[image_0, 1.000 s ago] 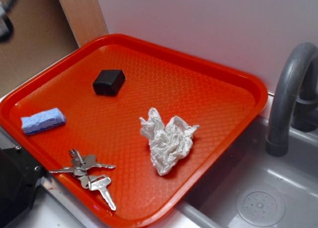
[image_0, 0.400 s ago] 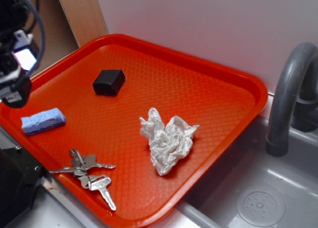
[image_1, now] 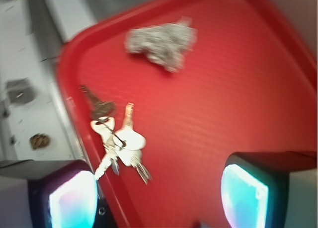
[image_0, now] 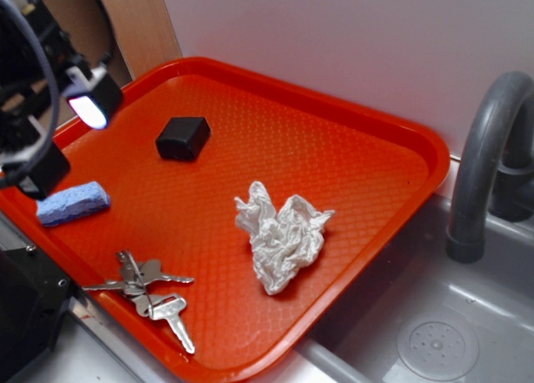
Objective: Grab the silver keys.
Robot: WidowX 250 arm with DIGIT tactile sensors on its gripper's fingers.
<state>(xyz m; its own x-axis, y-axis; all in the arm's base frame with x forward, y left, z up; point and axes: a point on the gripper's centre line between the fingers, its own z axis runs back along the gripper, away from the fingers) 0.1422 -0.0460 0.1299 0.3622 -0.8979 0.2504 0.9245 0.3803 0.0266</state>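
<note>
The gripper (image_0: 71,137) has swung in over the tray (image_0: 350,116), jaws wide, to line up above the silver keys (image_0: 150,291).

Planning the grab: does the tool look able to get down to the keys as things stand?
Probably yes. The keys lie flat and alone near the tray's front edge, nothing on top, and the tool hangs open above the tray.

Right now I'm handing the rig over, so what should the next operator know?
Gripper: open, empty, up over the tray's left edge near the blue sponge.
Keys: lying flat and fanned out at the tray's front corner, apart from the crumpled paper towel and the black box.
Done: nothing grabbed yet.
Left: move over the keys, come down, close on them, lift.
</note>
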